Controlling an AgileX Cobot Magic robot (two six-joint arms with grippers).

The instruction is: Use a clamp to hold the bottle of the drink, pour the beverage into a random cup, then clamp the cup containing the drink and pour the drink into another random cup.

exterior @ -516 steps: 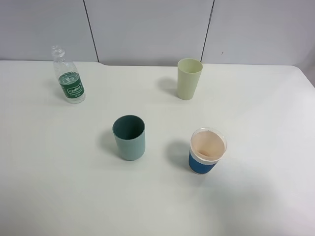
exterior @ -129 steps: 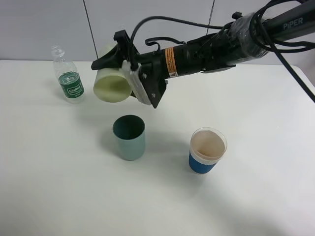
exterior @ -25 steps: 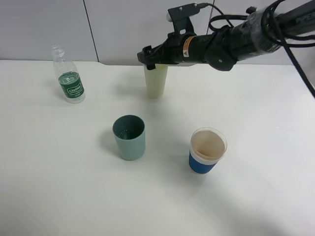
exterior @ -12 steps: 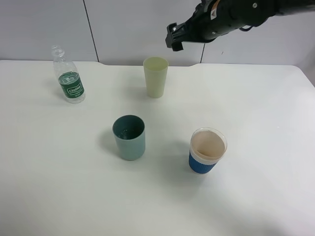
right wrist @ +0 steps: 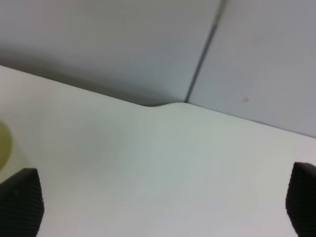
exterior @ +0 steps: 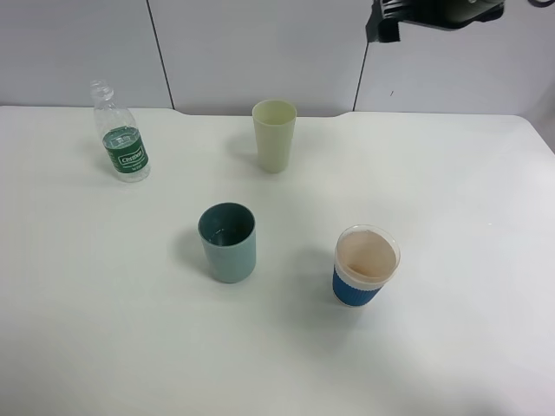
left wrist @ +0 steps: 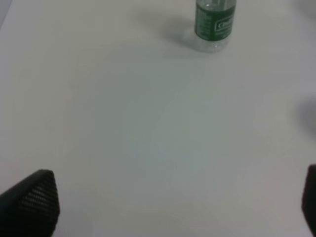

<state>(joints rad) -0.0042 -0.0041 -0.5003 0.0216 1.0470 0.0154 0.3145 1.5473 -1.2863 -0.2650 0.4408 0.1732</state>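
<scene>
Pale yellow-green tapered plastic tumbler [exterior: 274, 135] is shown upright at the surface's [exterior: 451, 225] far edge, below and left of the raised right end effector [exterior: 390, 19], whose jaws are spread empty; the squat teal plastic cup [exterior: 228, 242] stands nearer.

Blue-sleeved paper cup [exterior: 366, 267] upright on white table [exterior: 468, 217] (grey wall panels [exterior: 260, 52] behind).

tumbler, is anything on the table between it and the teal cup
Nothing visible. The tumbler stands at the back, the teal cup nearer the front, with bare table between them. The bottle and paper cup stand off to either side.
</scene>
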